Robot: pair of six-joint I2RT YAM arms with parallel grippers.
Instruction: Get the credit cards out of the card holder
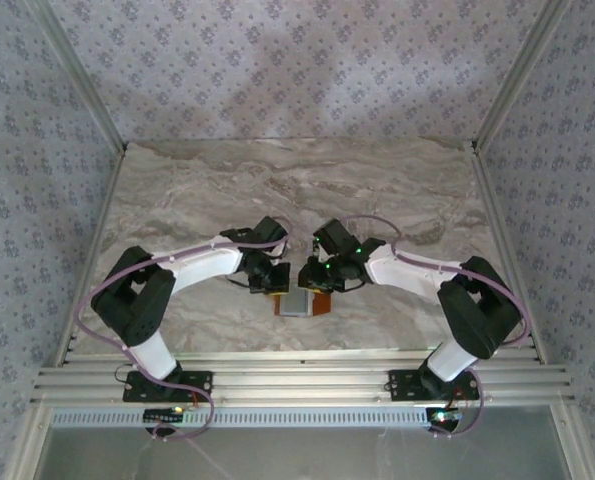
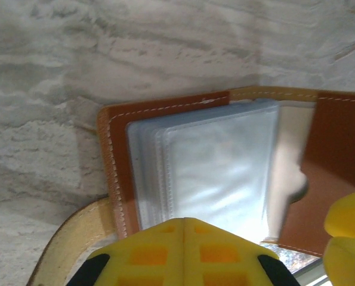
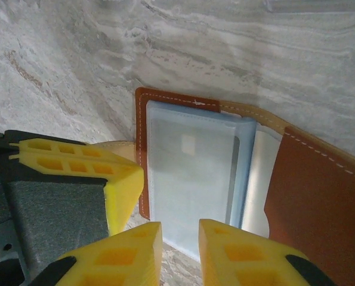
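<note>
Touching tips, left jaws: the two yellow fingers (image 2: 147, 256) are pressed together, right at the near edge of the clear sleeves (image 2: 213, 173). I cannot tell if they pinch a sleeve.
Right jaws: the two yellow fingers (image 3: 249, 256) stand apart with a gap. The edge of the sleeves shows in that gap. They hold nothing.
Sleeves: a pale blue-grey stack on one half of the wallet (image 1: 302, 302). What is inside them is too blurry to tell.
Wallet: brown, lying open on the counter (image 1: 277, 190), between the two sets of jaws.
Strap (image 2: 76, 238): tan, curving out from the wallet's edge beside the left fingers.
Counter: grey, like marble.
Arms: the left arm (image 1: 177, 265) and right arm (image 1: 427, 270) reach in from both sides and meet over the wallet.
</note>
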